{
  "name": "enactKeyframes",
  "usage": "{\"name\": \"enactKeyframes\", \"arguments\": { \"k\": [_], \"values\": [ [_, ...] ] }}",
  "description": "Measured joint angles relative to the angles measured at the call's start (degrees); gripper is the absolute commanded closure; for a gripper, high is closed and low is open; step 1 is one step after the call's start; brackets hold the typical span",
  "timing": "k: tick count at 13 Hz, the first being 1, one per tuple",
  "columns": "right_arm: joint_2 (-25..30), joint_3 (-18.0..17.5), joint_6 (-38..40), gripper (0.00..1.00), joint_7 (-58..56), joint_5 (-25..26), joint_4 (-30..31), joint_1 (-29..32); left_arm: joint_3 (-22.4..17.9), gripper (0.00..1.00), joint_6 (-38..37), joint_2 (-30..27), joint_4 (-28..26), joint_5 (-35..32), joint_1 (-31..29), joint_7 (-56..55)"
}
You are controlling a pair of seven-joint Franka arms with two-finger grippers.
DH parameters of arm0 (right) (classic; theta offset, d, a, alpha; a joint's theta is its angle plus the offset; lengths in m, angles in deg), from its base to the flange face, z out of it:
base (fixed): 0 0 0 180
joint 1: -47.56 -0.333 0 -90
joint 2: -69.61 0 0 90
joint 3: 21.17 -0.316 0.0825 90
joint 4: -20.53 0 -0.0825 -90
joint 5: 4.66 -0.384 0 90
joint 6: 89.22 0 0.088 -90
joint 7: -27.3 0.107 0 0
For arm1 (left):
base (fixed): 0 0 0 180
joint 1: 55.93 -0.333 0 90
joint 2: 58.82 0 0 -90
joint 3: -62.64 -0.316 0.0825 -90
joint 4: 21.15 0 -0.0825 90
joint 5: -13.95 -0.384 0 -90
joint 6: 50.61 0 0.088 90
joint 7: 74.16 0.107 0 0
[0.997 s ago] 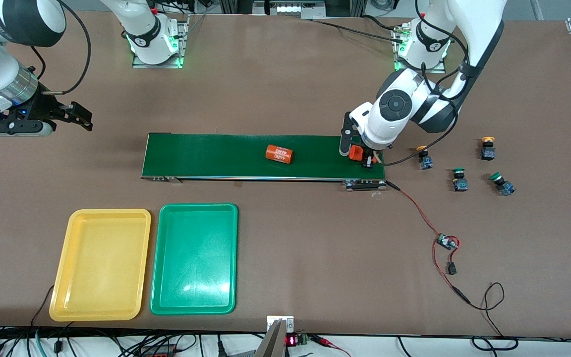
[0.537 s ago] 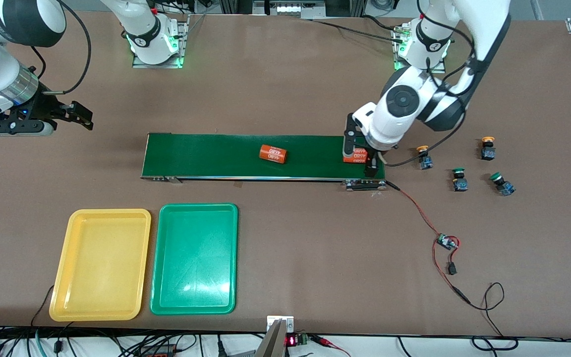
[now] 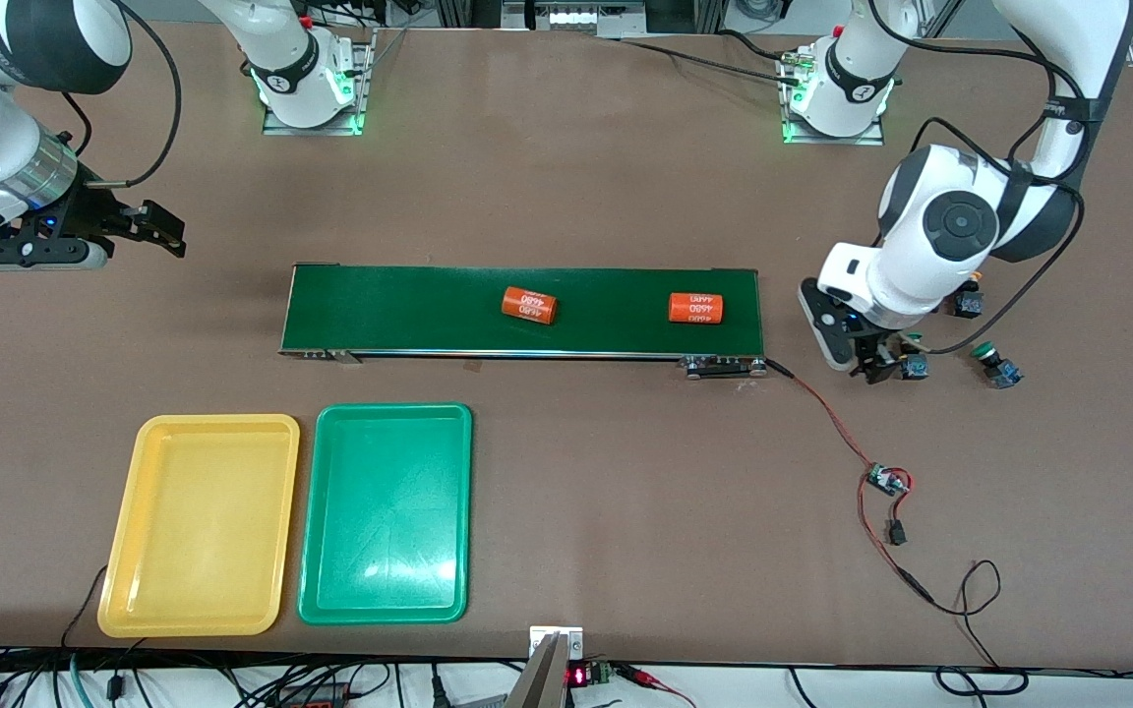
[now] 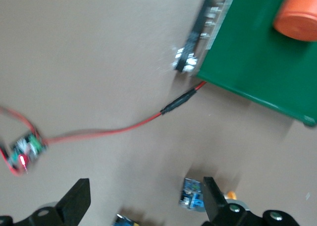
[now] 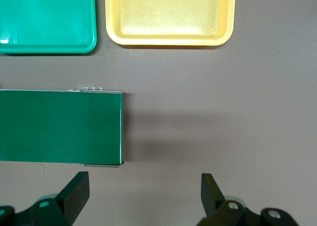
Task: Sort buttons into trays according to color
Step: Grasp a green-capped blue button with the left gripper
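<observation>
I'm counting two trays sitting low in the frame: one yellow tray (image 3: pixel 198 521) and one green tray (image 3: pixel 385 511). One conveyor belt (image 3: pixel 409 310) is carrying two orange cylinders, one cylinder (image 3: pixel 529 306) mid-belt and another cylinder (image 3: pixel 697 308). Only three buttons are showing in the front view: button one (image 3: pixel 989 356), button two (image 3: pixel 913 367), button three (image 3: pixel 967 306).

Left gripper (image 3: pixel 871 359) is at mid height above the table at the left arm's end, jaws wide open. Right gripper (image 3: pixel 161 229) waits up high at the right arm's end, open too.
</observation>
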Motion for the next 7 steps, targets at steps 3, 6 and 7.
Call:
{"name": "enactKeyframes", "arguments": {
  "k": [3,6,7],
  "values": [
    [0.0,0.0,0.2,0.00,0.0,0.0,0.0,0.0,-0.1,0.00,-1.2,0.0,-0.2,0.0,-0.3,-20.3],
    [0.0,0.0,0.4,0.00,0.0,0.0,0.0,0.0,-0.2,0.00,-1.7,0.5,-0.9,0.0,-1.4,-37.7],
    [0.0,0.0,0.4,0.00,0.0,0.0,0.0,0.0,-0.3,0.00,-1.7,1.1,-1.2,0.0,-2.3,-42.0]
  ]
}}
